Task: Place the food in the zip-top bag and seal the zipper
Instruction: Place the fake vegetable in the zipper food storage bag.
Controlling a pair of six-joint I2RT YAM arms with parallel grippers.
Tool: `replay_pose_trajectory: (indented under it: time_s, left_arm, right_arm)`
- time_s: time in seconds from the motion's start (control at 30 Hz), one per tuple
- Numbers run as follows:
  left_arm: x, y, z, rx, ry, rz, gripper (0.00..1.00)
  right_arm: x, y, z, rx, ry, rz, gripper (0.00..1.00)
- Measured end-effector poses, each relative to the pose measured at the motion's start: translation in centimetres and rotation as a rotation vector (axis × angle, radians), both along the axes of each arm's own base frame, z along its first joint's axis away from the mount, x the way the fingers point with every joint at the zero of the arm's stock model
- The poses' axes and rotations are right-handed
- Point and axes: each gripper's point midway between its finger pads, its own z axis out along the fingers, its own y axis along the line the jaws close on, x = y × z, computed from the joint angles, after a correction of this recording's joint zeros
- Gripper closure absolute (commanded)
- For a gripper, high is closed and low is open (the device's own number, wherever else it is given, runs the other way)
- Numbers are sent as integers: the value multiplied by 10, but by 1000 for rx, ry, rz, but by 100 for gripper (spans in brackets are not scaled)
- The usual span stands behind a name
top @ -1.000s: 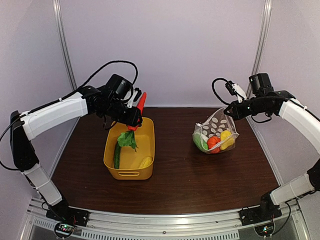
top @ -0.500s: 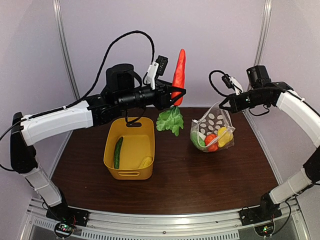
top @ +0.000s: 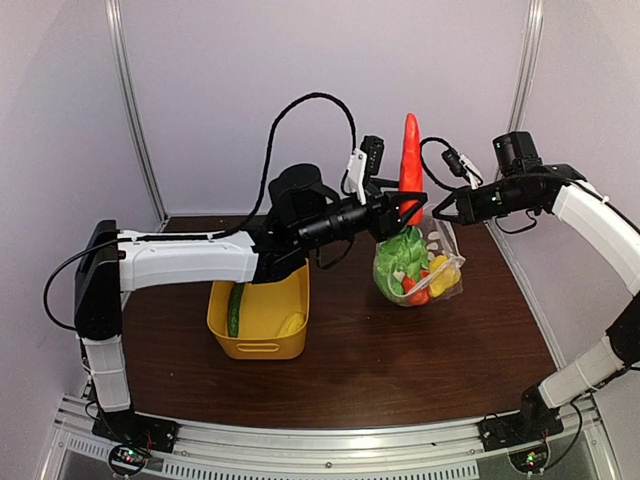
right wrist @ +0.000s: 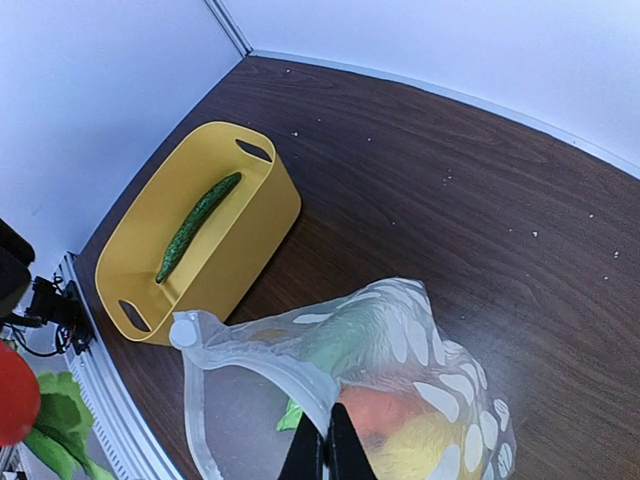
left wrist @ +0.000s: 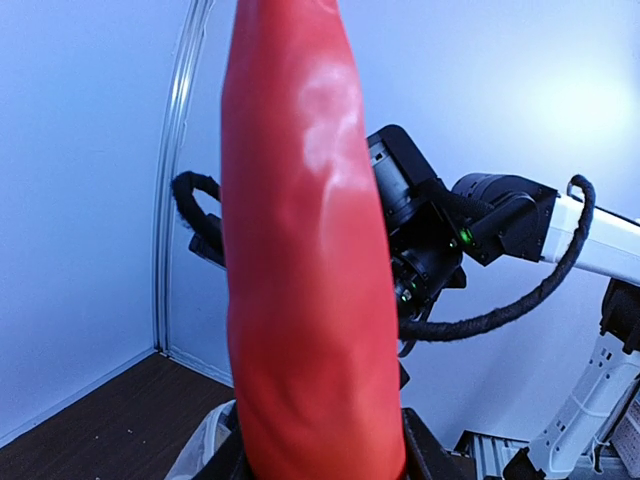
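**Left and right grippers at the bag mouth.** The left gripper [top: 407,209] is partly open, its fingers clamped on the thick lower end of the red-orange carrot [top: 410,160]. The carrot stands upright above the fingers, tip up. Its green leaves [top: 400,250] hang below the fingers, against the zip-top bag [top: 440,275]. In the right wrist view the leaves [right wrist: 60,425] lie beside the bag's mouth, not inside it.

The right gripper [right wrist: 328,450] is fully closed, pinching the bag's [right wrist: 420,350] upper edge. The bag hangs below these fingers, and its zipper [right wrist: 250,352] gapes unsealed. Orange, yellow and green pieces [top: 432,280] sit inside.

The cucumber [right wrist: 197,225] lies in the yellow tub [right wrist: 255,235], well apart from both pairs of fingers.
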Motion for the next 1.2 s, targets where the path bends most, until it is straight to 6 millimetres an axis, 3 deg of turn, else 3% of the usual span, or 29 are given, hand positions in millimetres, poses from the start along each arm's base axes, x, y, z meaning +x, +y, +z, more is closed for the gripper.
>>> replay_pose_trajectory:
  time_s: [0.2,0.63,0.8,0.93,1.1,1.2]
  left_arm:
    - [6,-22,-16,-52,26,15,100]
    - [21,-11,-8,-113,-22,129,100]
    - [24,-10,-21,-32,-15,151,100]
    - [6,-12,-17,97,46,48,100]
    - [-31,4,1,188,150,-108,100]
    - [-46,13,-6,244,245,-187,100]
  right_arm:
    - [-5,6,-5,54,55,6,100]
    - [-9,14,8,134,46,30,100]
    - [-8,11,12,122,22,14,100]
    - [1,-1,11,37,-43,-28,100]
    - [21,-24,17,-107,-156,-122,100]
    - [32,-37,18,-184,-214,-170,100]
